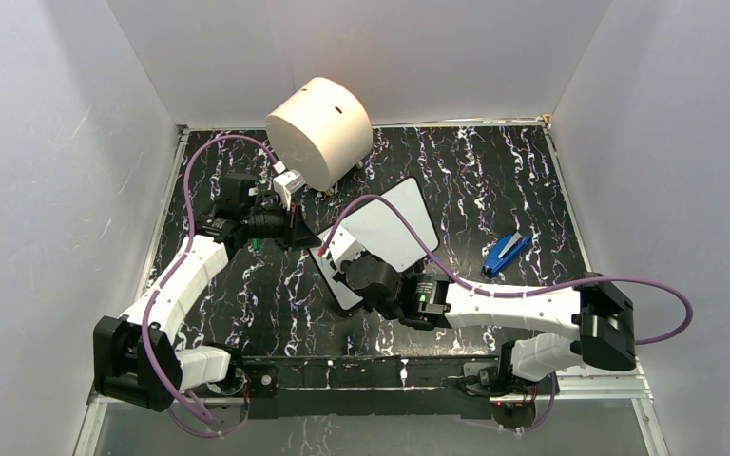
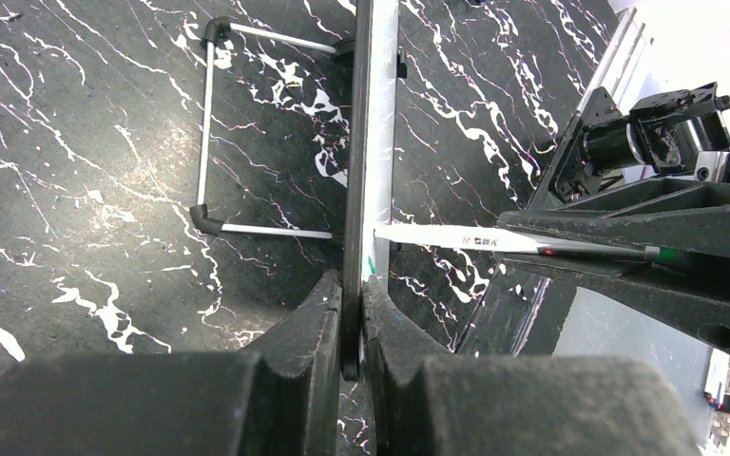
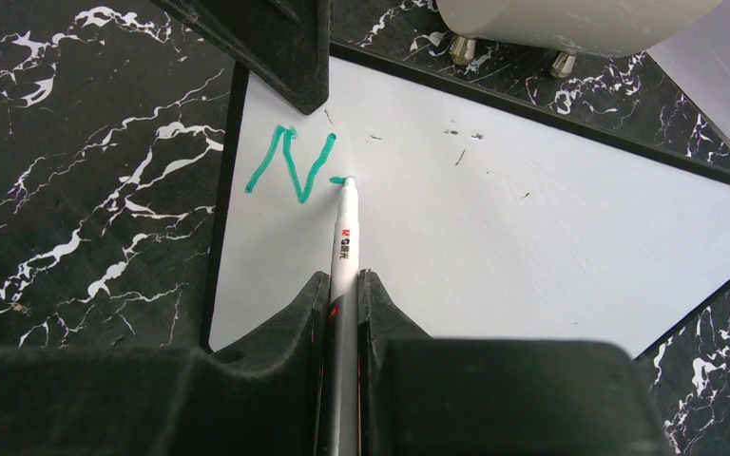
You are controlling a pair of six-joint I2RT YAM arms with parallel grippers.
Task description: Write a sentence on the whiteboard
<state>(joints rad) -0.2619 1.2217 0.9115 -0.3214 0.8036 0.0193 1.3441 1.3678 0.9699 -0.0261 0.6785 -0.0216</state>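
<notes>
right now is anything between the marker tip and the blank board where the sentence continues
Nothing visible does. The marker touches the whiteboard just right of the green N, with bare board beyond. The left gripper clamps the edge above the N.

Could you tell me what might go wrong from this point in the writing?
The left gripper clamps the whiteboard by one edge only, so pressure from the marker could pivot or slide it. The right gripper has only a green N down so far; any board shift might skew the following letters.
</notes>
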